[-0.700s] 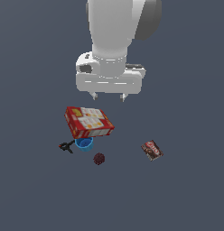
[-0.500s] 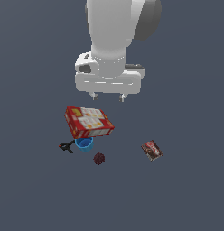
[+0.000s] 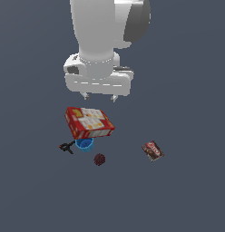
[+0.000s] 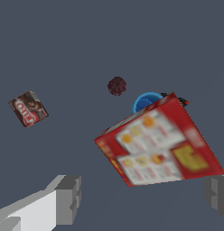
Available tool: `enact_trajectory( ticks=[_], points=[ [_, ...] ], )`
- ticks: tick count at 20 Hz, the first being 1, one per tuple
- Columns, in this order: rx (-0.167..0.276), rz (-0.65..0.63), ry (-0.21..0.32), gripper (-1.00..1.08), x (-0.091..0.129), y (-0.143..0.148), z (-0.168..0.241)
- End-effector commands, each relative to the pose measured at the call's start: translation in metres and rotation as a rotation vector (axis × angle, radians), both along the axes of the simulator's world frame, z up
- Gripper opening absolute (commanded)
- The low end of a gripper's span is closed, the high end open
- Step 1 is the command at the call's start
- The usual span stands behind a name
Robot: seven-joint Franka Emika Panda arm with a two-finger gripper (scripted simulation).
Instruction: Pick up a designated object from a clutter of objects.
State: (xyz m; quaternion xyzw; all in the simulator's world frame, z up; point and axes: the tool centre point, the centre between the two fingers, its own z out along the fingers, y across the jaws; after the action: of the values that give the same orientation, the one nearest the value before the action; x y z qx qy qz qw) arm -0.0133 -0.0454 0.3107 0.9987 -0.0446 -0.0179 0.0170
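Tool (image 3: pixel 99 96) hangs high above clutter, fingers spread wide, nothing held. Exterior view, left to right: tiny black clamp (image 3: pixel 66 147) on worktop (image 3: pixel 191 190), at far left of pile, touching blue cup (image 3: pixel 85 144); red cracker box (image 3: pixel 89 122) tilted over cup; dark red ball (image 3: pixel 99 159) just beside cup; brown packet (image 3: pixel 152 150) well apart at right.

brown packet (image 4: pixel 28 108) with white JELL-O lettering, red cracker box (image 4: pixel 161 146) print too blurred to read
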Motion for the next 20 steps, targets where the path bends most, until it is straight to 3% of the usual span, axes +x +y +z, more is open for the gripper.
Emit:
enact_trajectory(
  ticks=[1,11,20],
  points=[
    [0.0,0.0,0.0,1.0,0.0,0.0,0.0],
    [0.015,-0.126,-0.004,1.0,0.012,-0.012,-0.019],
    [0.038,-0.403,-0.01,1.0,0.035,-0.043,-0.062]
  ],
)
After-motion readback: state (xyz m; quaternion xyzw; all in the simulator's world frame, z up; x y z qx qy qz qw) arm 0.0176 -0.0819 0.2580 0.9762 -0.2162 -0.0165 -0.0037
